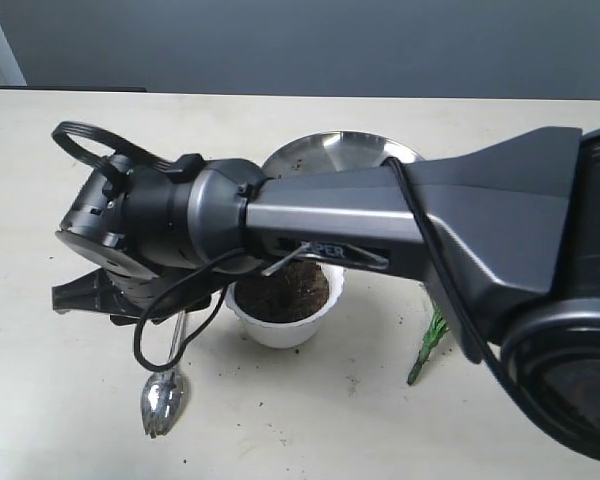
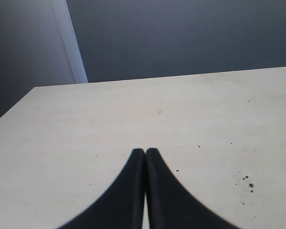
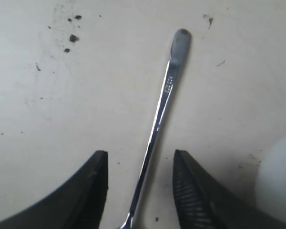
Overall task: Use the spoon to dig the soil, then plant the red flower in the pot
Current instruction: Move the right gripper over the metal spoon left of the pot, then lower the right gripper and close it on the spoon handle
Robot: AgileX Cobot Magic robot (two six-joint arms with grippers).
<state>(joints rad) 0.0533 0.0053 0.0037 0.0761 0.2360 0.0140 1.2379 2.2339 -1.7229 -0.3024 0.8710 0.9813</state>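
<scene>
The silver spoon [image 1: 165, 398] lies flat on the table, left of the white pot [image 1: 285, 325], which holds dark brown soil [image 1: 285, 292]. My right arm reaches across the table and its wrist [image 1: 150, 215] hangs over the spoon's handle. In the right wrist view my right gripper [image 3: 139, 155] is open, its fingers on either side of the spoon's handle [image 3: 159, 114] and not touching it. Only a green stem [image 1: 427, 348] of the flower shows, right of the pot; the red bloom is hidden. My left gripper [image 2: 145, 151] is shut on nothing above bare table.
A large round steel plate [image 1: 330, 155] sits behind the pot, partly covered by my right arm. Soil crumbs [image 3: 71, 36] are scattered on the table near the spoon. The pot's white side [image 3: 279, 181] shows close to one right finger.
</scene>
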